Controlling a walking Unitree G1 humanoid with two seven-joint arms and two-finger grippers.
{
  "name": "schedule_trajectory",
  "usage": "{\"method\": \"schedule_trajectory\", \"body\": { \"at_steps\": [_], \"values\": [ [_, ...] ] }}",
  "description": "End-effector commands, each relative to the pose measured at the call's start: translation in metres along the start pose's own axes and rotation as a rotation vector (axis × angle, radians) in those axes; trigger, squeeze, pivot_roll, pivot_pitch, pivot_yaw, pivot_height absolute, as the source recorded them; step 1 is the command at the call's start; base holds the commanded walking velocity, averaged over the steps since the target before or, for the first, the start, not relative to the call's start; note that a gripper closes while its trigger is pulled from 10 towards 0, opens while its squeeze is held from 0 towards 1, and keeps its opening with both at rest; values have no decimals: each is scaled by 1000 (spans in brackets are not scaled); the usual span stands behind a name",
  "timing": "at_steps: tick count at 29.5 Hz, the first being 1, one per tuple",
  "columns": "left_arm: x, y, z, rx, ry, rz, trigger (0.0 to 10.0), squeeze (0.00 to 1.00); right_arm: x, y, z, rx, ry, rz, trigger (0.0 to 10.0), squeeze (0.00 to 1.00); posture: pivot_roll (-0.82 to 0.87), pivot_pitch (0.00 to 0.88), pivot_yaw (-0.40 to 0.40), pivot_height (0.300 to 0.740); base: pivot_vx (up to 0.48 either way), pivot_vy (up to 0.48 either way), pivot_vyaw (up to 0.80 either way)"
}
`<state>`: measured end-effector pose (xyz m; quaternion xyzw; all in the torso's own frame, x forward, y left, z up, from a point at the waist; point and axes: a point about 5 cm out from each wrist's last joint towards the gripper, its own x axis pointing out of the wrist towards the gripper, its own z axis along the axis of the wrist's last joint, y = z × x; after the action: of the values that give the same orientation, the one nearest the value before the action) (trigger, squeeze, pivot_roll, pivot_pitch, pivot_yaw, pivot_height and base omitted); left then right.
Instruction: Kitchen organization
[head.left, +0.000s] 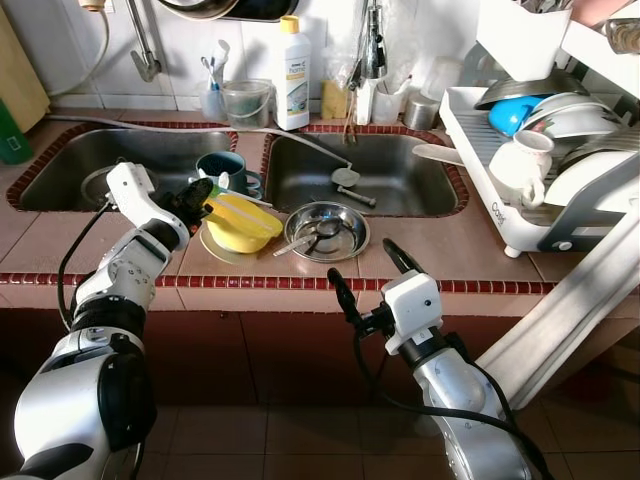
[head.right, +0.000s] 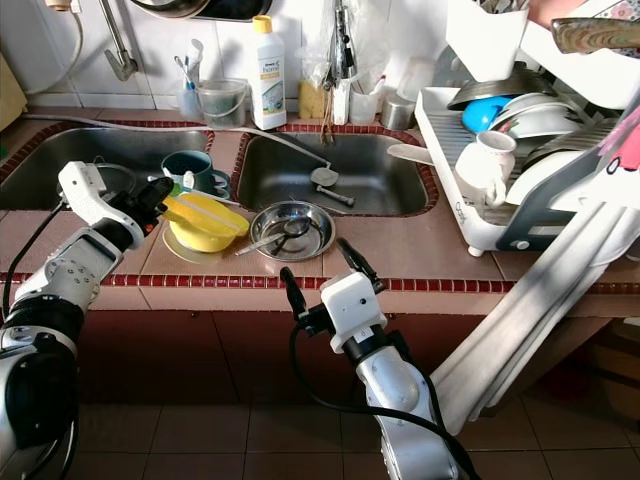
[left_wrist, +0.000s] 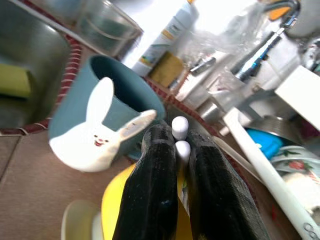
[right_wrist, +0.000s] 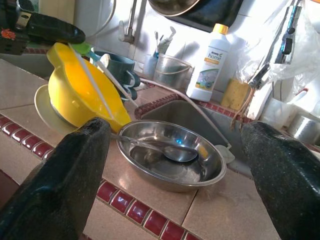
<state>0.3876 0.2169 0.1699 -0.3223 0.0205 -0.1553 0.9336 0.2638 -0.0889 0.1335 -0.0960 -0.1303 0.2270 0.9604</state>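
Chopsticks (head.left: 243, 211), white and lying as a pair across the rim of a yellow bowl (head.left: 240, 231), were the thing being handled: the left end effector (head.left: 197, 193) was clenched on their near ends, its 2 black fingers (left_wrist: 155, 195) pressed close together around the 2 rounded white tips in the left wrist view. The yellow bowl sat on a pale plate (head.left: 213, 246) on the tiled surface (head.left: 450, 250), on the strip in front of 2 steel sinks. Just behind the bowl stood a teal mug (head.left: 222, 168) with a white rabbit figure (left_wrist: 95, 137) on its side. Beside the bowl, toward the robot's right, a steel dish (head.left: 326, 231) held a spoon (right_wrist: 160, 148).

The right end effector (head.left: 365, 280) hung released at the surface's front edge, below the steel dish, its 2 fingers spread wide and touching nothing.

In the right-hand sink (head.left: 400, 175) lay a ladle-like utensil. Against the tiled wall stood a white detergent bottle (head.left: 291, 75) with a yellow cap, a clear container (head.left: 246, 102) and a yellow sponge (right_wrist: 236, 95). A white dish rack (head.left: 540, 170) on the robot's right carried a white cup (head.left: 520, 160), plates and a blue bowl (head.left: 510, 113).
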Motion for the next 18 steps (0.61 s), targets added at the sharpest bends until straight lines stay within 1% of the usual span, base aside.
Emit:
{"method": "schedule_trajectory", "body": {
  "at_steps": [1,7,9,13,16,18],
  "values": [
    [-3,4,-4,-8,12,18,10000,0,2,1,-1,0,7,9,10000,0,-113,32,24,740,0,0,0],
    [-5,9,0,-23,-11,60,10000,0,1,1,-1,2,7,8,10000,0,-113,33,26,740,0,0,0],
    [-6,11,1,-41,-23,75,10000,0,1,1,-1,2,8,6,10000,0,-113,32,27,740,0,0,0],
    [-7,11,1,-57,-32,83,10000,0,1,2,-1,2,8,5,10000,0,-113,31,28,740,0,0,0],
    [-7,13,8,-125,-98,86,10000,0,1,2,-1,3,8,5,10000,0,-114,30,26,740,0,0,0],
    [-8,13,11,-142,-115,89,10000,0,1,2,-1,3,7,6,10000,0,-114,30,26,740,0,0,0]
  ]
}}
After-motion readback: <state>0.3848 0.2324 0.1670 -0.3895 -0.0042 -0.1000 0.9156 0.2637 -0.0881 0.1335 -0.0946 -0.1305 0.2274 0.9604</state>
